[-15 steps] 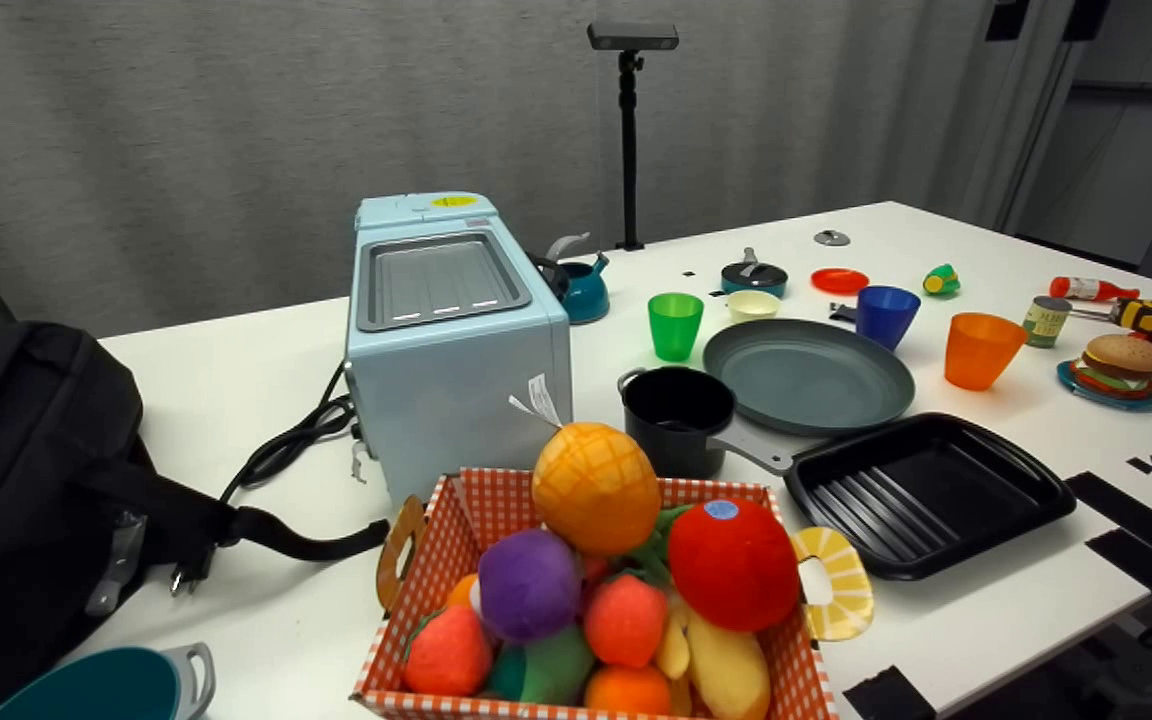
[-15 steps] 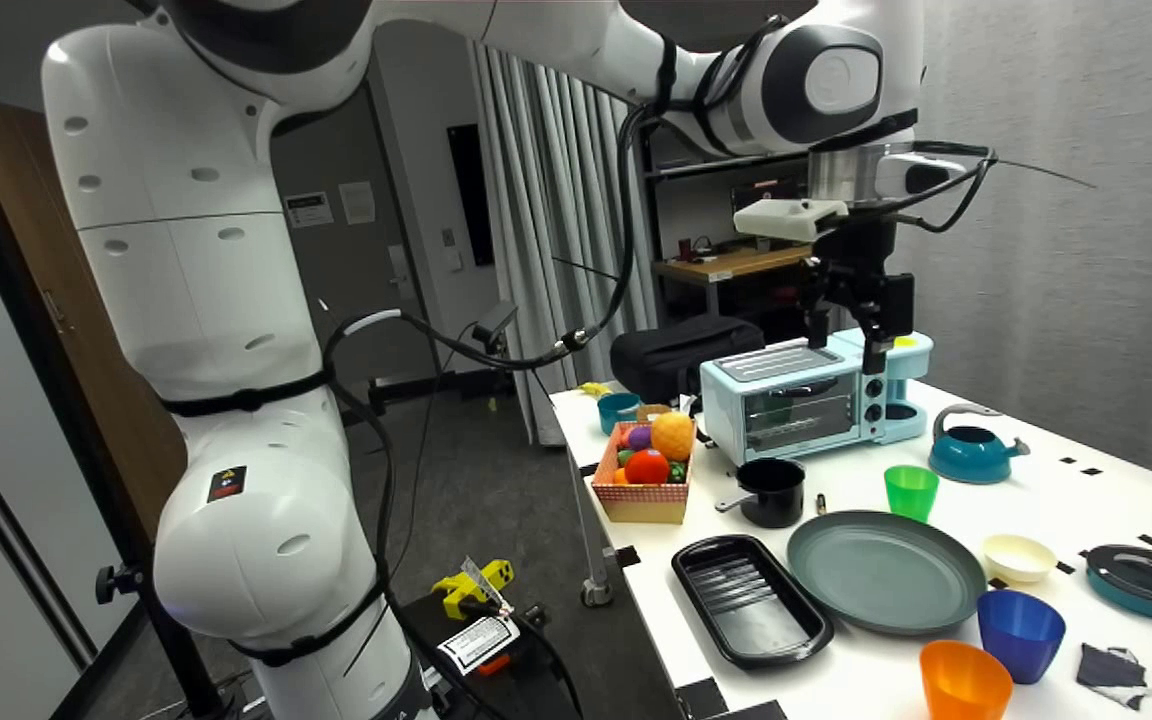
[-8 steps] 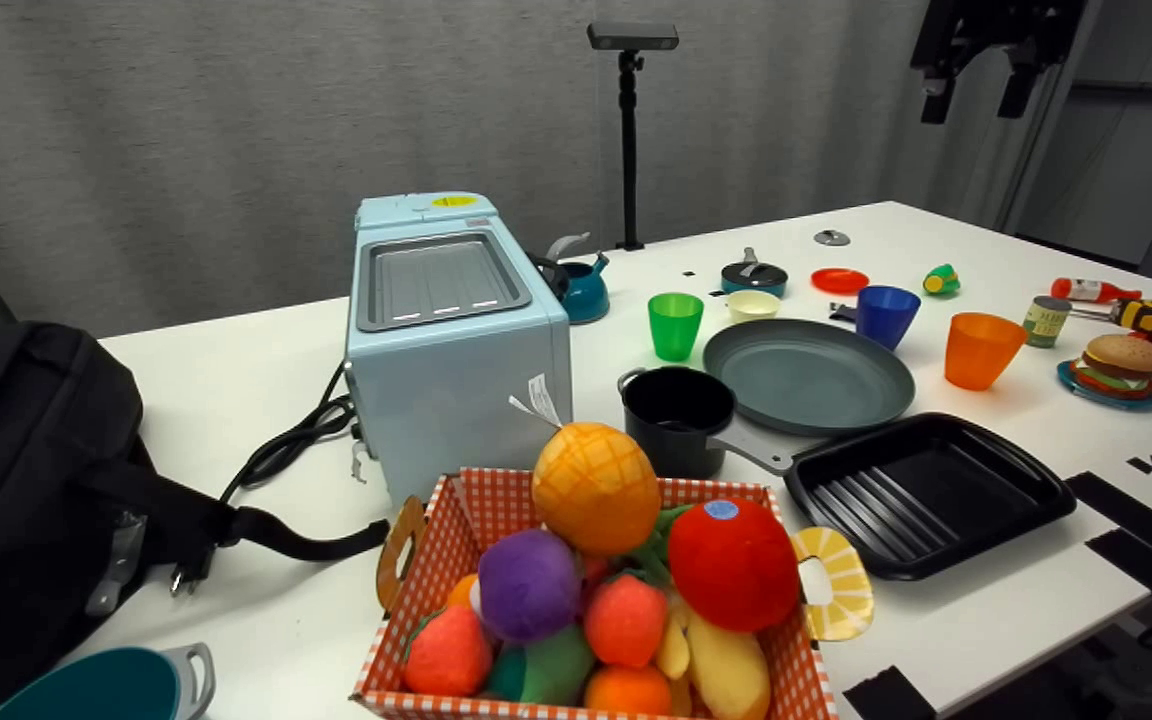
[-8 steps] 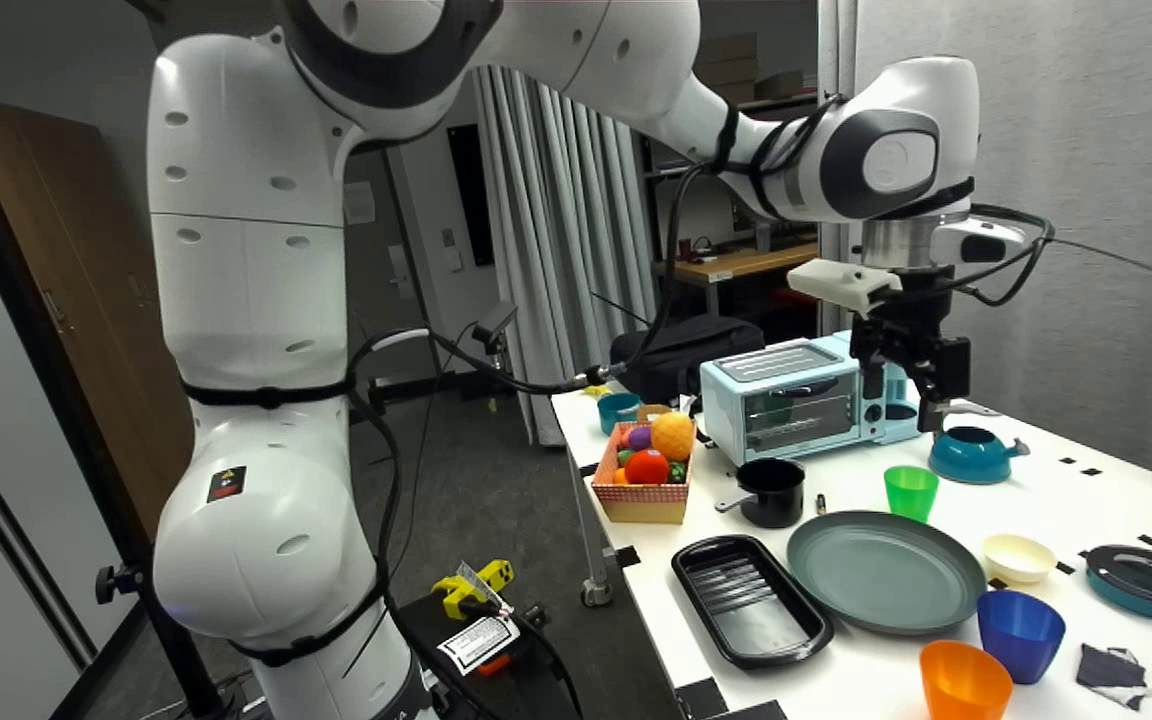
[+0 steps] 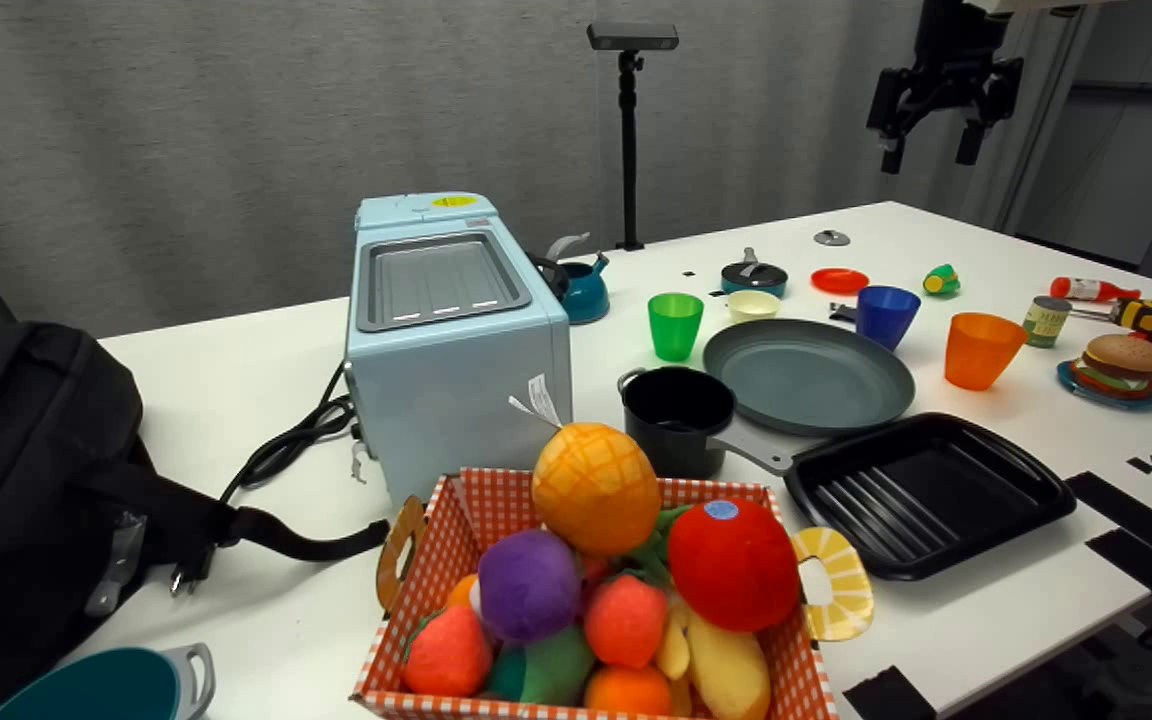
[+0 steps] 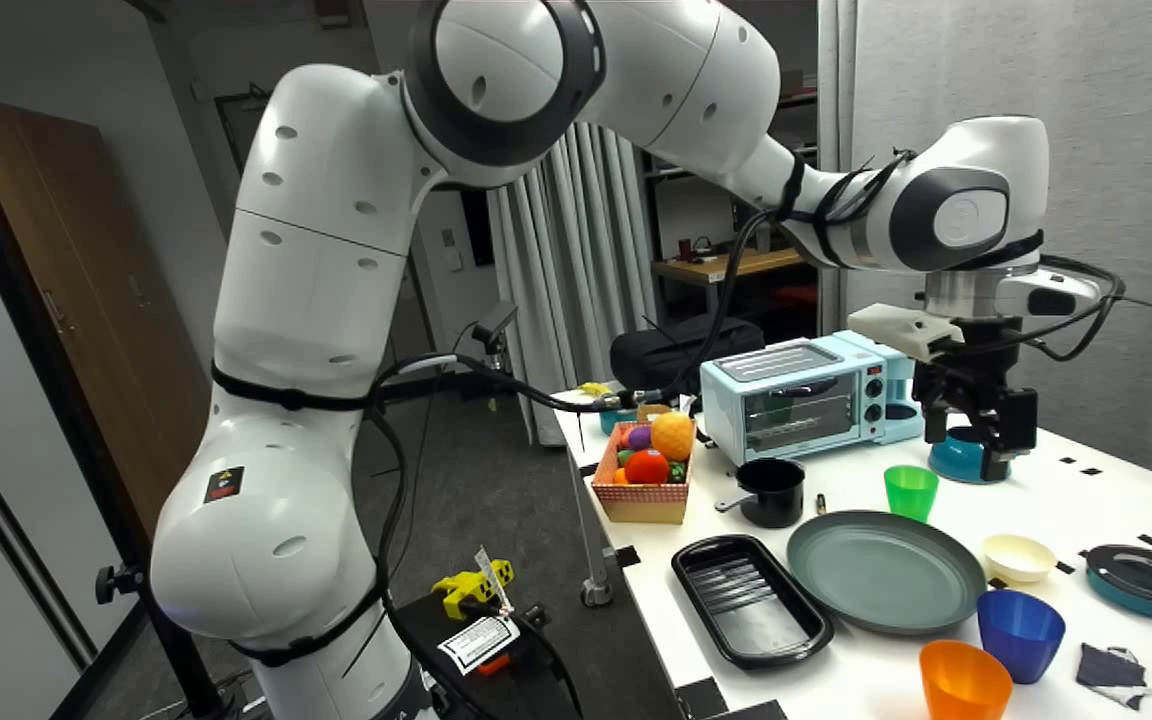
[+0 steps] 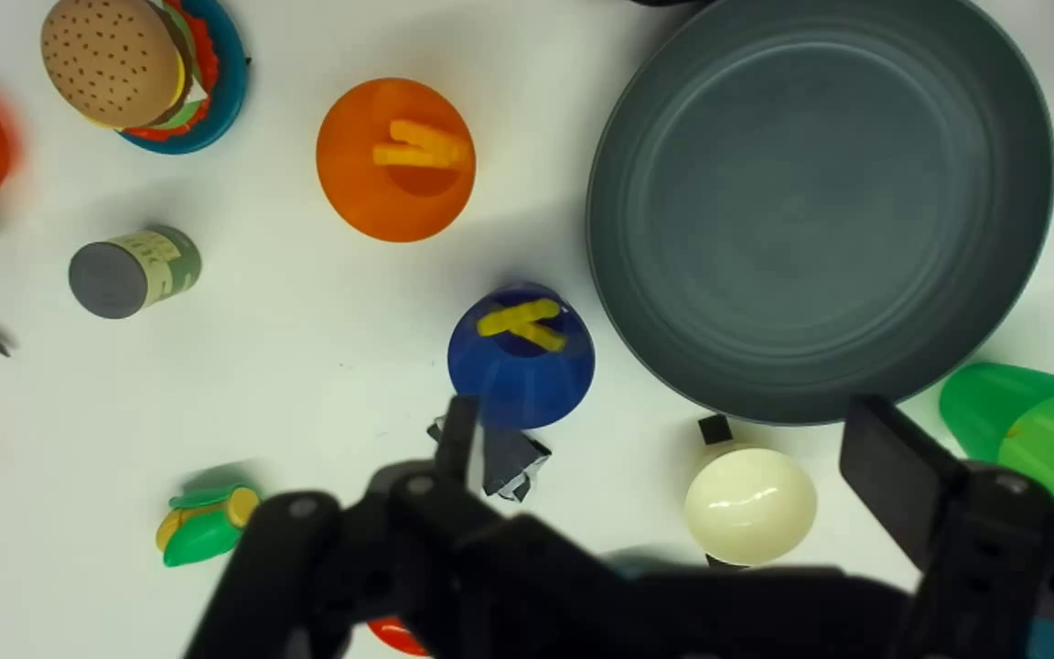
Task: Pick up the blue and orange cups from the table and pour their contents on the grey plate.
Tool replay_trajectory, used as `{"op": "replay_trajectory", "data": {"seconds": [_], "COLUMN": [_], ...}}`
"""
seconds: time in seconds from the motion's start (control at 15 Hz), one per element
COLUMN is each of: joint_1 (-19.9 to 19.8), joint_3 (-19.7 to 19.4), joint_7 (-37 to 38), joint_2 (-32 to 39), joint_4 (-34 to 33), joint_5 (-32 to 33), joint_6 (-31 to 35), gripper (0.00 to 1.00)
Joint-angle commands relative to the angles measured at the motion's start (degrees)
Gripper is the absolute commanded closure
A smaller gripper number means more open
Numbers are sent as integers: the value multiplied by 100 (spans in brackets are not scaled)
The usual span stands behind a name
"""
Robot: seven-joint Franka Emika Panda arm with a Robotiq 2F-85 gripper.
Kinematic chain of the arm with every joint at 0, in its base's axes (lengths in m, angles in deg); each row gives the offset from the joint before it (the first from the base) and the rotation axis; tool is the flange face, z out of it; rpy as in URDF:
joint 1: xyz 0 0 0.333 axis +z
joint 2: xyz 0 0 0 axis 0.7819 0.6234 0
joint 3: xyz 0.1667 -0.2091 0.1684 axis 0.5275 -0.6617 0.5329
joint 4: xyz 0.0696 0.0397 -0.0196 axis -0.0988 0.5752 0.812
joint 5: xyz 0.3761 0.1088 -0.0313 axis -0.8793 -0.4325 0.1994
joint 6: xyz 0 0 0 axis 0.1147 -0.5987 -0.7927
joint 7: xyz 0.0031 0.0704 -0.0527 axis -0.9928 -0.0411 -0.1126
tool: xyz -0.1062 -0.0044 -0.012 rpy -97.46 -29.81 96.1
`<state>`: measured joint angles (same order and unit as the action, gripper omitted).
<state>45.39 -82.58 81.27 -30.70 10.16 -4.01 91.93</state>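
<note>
The angular gripper (image 5: 931, 156) has neared the smooth, round plate (image 5: 806, 378).

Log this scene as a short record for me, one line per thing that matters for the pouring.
tool: black two-finger gripper, open, holding nothing
source 1: upright orange plastic tumbler, small orange-yellow sticks inside
source 2: upright dark-blue plastic tumbler, small yellow sticks inside
target: round dark-grey rimmed plate, nothing on it
bystander: green plastic tumbler, near the plate

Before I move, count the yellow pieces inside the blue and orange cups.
4 visible in the wrist view: two yellow pieces in the orange cup, right of centre; two more yellow pieces in the blue cup, toward the picture's top. Others may be hidden beneath.
</note>
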Motion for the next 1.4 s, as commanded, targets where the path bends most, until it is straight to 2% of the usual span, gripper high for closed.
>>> {"op": "replay_trajectory", "data": {"seconds": [0.0,0.4,0.87,1.33], "joint_1": [-109,-216,-186,-214], "joint_3": [-10,-6,-46,-188], "joint_7": [116,121,165,249], "joint_2": [596,1252,1819,2278], "joint_4": [-652,-1127,-1406,-1692], "joint_5": [-36,-62,-11,25], "joint_6": [5,141,559,624], "gripper": [0,0,0,0]}}
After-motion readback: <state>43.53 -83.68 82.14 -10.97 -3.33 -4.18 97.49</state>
